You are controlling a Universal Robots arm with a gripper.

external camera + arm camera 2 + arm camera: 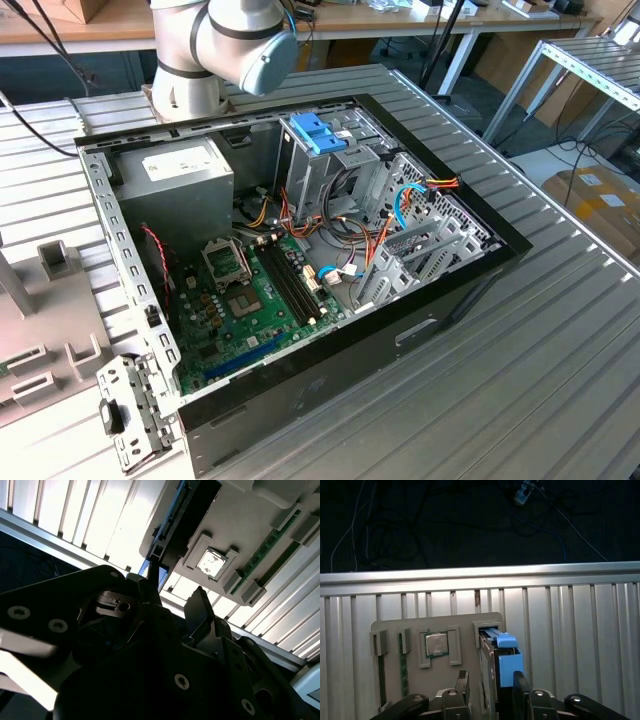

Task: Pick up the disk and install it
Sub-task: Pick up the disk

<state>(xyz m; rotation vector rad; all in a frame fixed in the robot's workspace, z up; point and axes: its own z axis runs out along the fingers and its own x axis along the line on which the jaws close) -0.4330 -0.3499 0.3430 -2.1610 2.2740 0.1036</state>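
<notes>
While I hover above the grey holder (440, 625) | my claw (491, 679) part open, one finger each side of the disk (509, 666) | disk stands on edge in the holder's slot

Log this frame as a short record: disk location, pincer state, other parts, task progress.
disk: on edge in a slot of the grey holder, blue rail showing
pincer: open, one finger on each side of the disk; contact not clear
holder also carries: chip
holder rests on: ribbed table
case: open, seen in the exterior view
progress: disk not lifted, not installed
</notes>
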